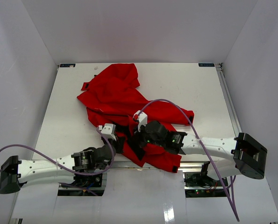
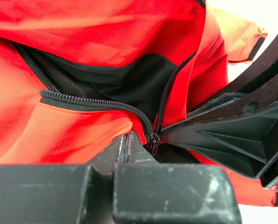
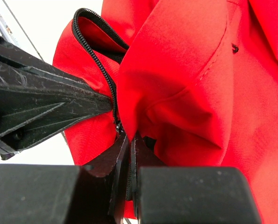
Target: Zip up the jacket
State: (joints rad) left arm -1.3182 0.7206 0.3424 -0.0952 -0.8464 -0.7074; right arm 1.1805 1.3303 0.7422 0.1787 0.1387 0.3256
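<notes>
The bright red jacket (image 1: 115, 95) lies crumpled across the middle of the white table, its hem at the near edge. Both grippers meet at that hem. My left gripper (image 2: 128, 139) is shut on a fold of red fabric right beside the dark zipper slider (image 2: 153, 140). Above the slider the two zipper rows (image 2: 92, 100) spread apart over black mesh lining (image 2: 120, 79). My right gripper (image 3: 131, 137) is shut on the red fabric just below the slider (image 3: 117, 126). From above, the left gripper (image 1: 123, 140) and right gripper (image 1: 139, 138) sit nearly touching.
The white table (image 1: 199, 88) has a raised rail along its right side (image 1: 228, 100). Purple cables (image 1: 176, 106) loop from both arms, one arching over the jacket. White walls enclose the table on three sides.
</notes>
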